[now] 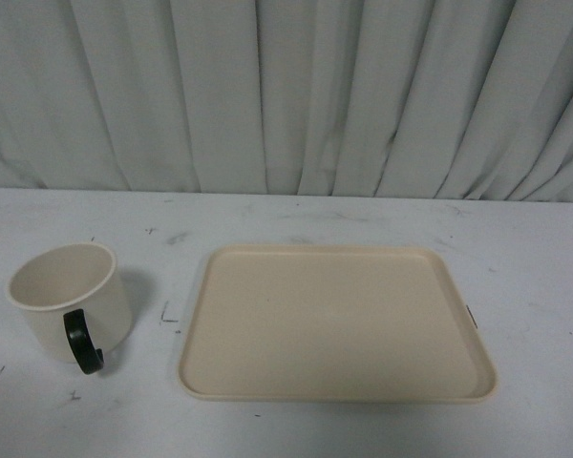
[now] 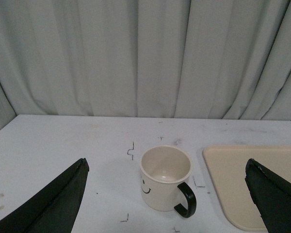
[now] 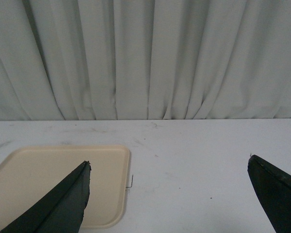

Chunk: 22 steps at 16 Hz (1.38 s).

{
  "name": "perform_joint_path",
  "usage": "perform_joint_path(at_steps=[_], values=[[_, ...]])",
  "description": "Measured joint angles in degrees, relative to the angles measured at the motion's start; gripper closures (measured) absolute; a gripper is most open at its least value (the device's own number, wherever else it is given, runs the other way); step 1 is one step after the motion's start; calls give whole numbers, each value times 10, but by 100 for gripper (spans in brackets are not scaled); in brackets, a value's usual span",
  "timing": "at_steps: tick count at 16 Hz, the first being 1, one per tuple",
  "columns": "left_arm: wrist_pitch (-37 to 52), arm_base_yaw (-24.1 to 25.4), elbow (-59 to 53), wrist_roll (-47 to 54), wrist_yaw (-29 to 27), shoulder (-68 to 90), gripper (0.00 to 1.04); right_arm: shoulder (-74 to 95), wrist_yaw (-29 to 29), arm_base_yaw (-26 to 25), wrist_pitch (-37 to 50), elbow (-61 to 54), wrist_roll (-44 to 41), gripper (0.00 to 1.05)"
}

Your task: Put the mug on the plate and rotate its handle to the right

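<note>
Mug [image 1: 69,298] stands upright on the left part of the pale desk [image 1: 296,215], mouth open upward and nothing inside it, well clear of any arm. Its black handle [image 1: 81,342] points toward the robot's side of the desk, turned slightly to the right. The plate [image 1: 336,324] lies flat to the right of the mug, near it but not touching, with a strip of bare desk between them and nothing resting on its beige surface. A grey pleated curtain [image 1: 286,95] closes off the far edge of the desk. Neither arm shows in the front view. In the left wrist view the left tool [image 2: 166,165] is spread wide, its two dark fingers [image 2: 63,199] far out at either side with nothing between them but open air; beyond them the mug [image 2: 164,177] shows a black smiley face [image 2: 144,187] on one side and the handle [image 2: 186,199] on the other, with a corner of the plate [image 2: 242,179] just past it. In the right wrist view the right tool [image 3: 169,161] is likewise fully parted and holds nothing, its fingers [image 3: 63,204] raised above the desk, one of them overlapping the near edge of the plate [image 3: 48,170] in the picture.
</note>
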Motion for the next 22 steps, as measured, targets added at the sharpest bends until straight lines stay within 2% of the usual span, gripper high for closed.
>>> perform_joint_path(at_steps=[22], values=[[0, 0, 0, 0, 0, 0, 7, 0, 0, 0, 0, 0, 0, 6]])
